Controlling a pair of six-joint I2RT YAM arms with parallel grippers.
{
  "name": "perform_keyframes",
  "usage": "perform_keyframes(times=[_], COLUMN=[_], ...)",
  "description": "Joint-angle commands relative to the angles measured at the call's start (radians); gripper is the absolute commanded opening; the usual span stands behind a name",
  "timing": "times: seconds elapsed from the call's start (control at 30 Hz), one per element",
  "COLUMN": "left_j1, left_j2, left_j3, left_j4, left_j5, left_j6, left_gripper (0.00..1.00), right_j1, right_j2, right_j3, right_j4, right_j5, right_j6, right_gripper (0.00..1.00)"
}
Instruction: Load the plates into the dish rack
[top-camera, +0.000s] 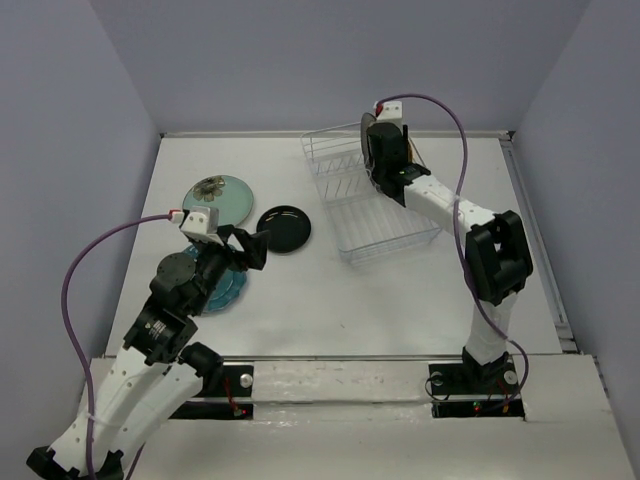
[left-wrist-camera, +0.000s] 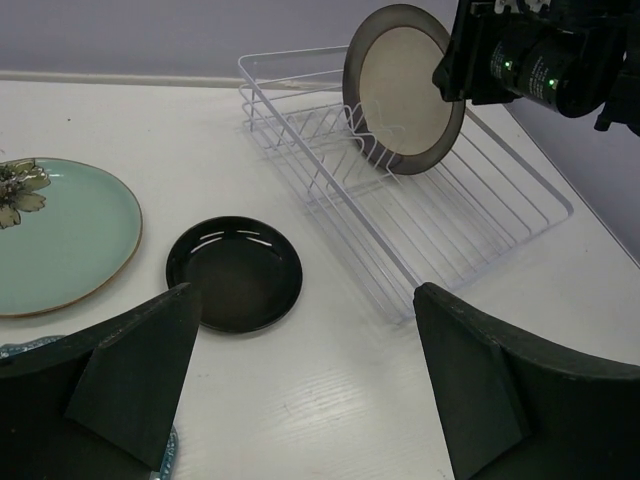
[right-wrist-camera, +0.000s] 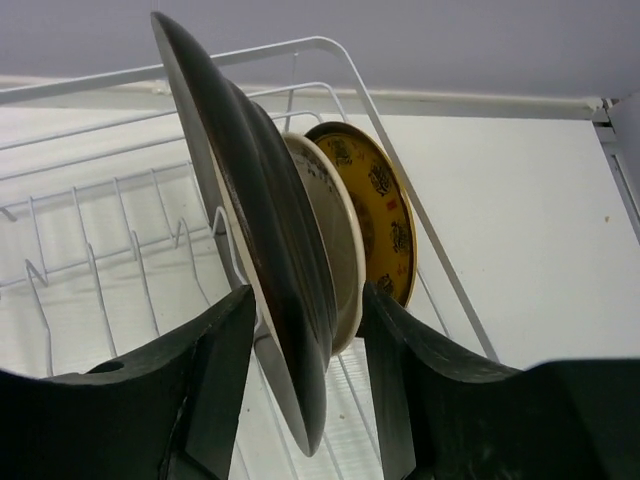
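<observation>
In the rack (left-wrist-camera: 470, 210), parted right gripper's (right-wrist-camera: 308, 295) view shows an amber plate (right-wrist-camera: 385, 215) unseen from left wrist.

The table top (top-camera: 330, 310) is white and matte, and seen from close up it has a fine streaked grain. Three plain lavender-grey walls close it in. The back wall (top-camera: 340, 60) rises from the far edge, while the left wall (top-camera: 60, 150) and the right wall (top-camera: 590, 120) slant in from the sides. A low white lip (top-camera: 240, 133) runs along the foot of the back wall. A pale rail (top-camera: 537, 240) borders the table on the right and meets a small corner piece (right-wrist-camera: 622, 115) at the far end. A glossy white board (top-camera: 340, 380) spans the near edge. A tiny dark speck (left-wrist-camera: 68, 120) lies on the surface near the far edge.
</observation>
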Motion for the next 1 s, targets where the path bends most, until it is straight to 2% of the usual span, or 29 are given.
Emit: perform_keyframes(times=[0.0, 0.1, 0.17, 0.2, 0.23, 0.27, 0.3, 0.33, 0.4, 0.5, 0.57, 0.7, 0.97], left_j1=[0.009, 0.011, 0.011, 0.014, 0.015, 0.017, 0.020, 0.021, 0.025, 0.025, 0.025, 0.025, 0.026], left_j2=[0.007, -0.001, -0.007, -0.013, -0.019, -0.025, -0.033, -0.053, -0.099, -0.146, -0.191, -0.246, -0.260], left_j3=[-0.008, -0.008, -0.006, -0.006, -0.005, -0.005, -0.003, -0.003, -0.006, -0.022, -0.029, -0.040, -0.048], left_j4=[0.050, 0.050, 0.050, 0.051, 0.051, 0.051, 0.051, 0.050, 0.048, 0.059, 0.069, 0.082, 0.092], left_j5=[0.001, -0.011, -0.023, -0.031, -0.031, -0.046, -0.063, -0.102, -0.147, -0.230, -0.270, -0.298, -0.267], left_j6=[0.007, 0.006, 0.006, 0.007, 0.007, 0.012, 0.014, 0.015, 0.012, 0.011, 0.011, 0.009, 0.011], left_gripper=[0.99, 0.99, 0.99, 0.99, 0.99, 0.99, 0.99, 0.99, 0.99, 0.99, 0.99, 0.99, 0.99], right_j1=[-0.002, 0.020, 0.038, 0.058, 0.072, 0.087, 0.108, 0.162, 0.225, 0.348, 0.400, 0.509, 0.558], right_j2=[-0.106, -0.182, -0.227, -0.267, -0.281, -0.290, -0.295, -0.293, -0.283, -0.228, -0.163, -0.050, 0.185], right_j3=[0.056, 0.043, 0.023, -0.003, -0.019, -0.048, -0.063, -0.080, -0.141, -0.189, -0.227, -0.243, -0.236], right_j4=[0.044, 0.017, 0.006, -0.014, -0.019, -0.019, -0.016, 0.003, 0.082, 0.210, 0.323, 0.412, 0.497], right_j5=[-0.001, -0.070, -0.174, -0.303, -0.305, -0.443, -0.506, -0.594, -0.646, -0.695, -0.700, -0.676, -0.660], right_j6=[0.014, 0.040, 0.066, 0.117, 0.148, 0.184, 0.256, 0.289, 0.380, 0.482, 0.591, 0.730, 0.876], right_gripper=[0.57, 0.60, 0.67, 0.72, 0.76, 0.79, 0.82, 0.83, 0.84, 0.84, 0.79, 0.76, 0.75])
